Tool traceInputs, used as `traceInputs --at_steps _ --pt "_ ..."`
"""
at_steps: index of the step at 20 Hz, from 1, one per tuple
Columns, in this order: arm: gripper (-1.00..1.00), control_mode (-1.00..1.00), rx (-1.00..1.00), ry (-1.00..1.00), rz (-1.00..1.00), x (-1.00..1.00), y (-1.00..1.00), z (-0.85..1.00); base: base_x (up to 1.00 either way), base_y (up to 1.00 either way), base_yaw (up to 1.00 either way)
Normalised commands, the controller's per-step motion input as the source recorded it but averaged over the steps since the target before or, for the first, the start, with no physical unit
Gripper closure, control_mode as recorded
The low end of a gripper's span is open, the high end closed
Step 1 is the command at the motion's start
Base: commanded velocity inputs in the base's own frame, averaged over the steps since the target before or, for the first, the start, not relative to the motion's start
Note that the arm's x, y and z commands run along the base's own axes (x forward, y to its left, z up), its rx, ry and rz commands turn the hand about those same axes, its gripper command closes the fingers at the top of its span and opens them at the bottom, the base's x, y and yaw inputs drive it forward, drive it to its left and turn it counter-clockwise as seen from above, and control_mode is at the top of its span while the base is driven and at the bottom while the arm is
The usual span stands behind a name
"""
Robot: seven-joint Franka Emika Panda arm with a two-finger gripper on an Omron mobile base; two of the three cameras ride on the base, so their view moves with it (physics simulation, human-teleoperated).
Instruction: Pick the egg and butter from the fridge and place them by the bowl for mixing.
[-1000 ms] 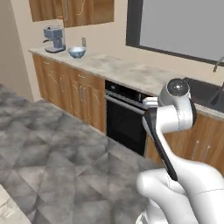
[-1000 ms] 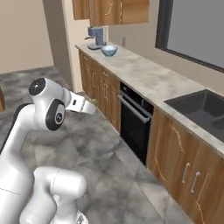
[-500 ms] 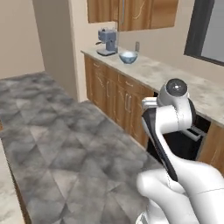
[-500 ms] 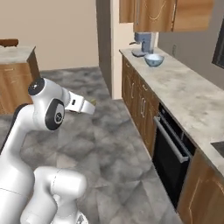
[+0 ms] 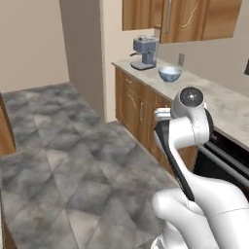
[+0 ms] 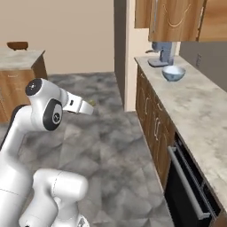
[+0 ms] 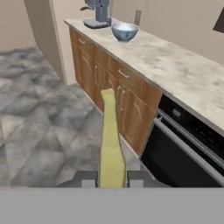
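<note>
In the hand view, the gripper (image 7: pixel 112 179) sat at the bottom centre, its 2 fingers clamped on the butter (image 7: pixel 110 140). The stick's long axis pointed up the frame, away from the hand. The bowl (image 7: pixel 124 31) stood far ahead, at the upper centre, on the counter (image 7: pixel 175 65), just right of the coffee machine (image 7: pixel 98 13). I could not see anything inside the bowl.

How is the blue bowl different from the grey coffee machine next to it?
The small round pale blue-grey bowl is low, wide and open on top; the boxy grey coffee machine is tall and upright. The bowl is pale blue; the machine is darker grey. The bowl stands nearer the oven. Both sit on the speckled stone counter.
</note>
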Motion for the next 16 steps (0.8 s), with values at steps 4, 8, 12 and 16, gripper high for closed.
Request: traceInputs --at_steps 4,8,12,16 --pt "1.0 1.0 0.0 0.0 0.0 0.0 0.0 0.0 1.0 -0.1 0.2" --pt "1.0 1.0 0.0 0.0 0.0 0.0 0.0 0.0 1.0 -0.01 0.17" --pt "1.0 1.0 0.0 0.0 0.0 0.0 0.0 0.0 1.0 0.0 0.12" --pt "1.0 1.0 0.0 0.0 0.0 0.0 0.0 0.0 1.0 0.0 0.02"
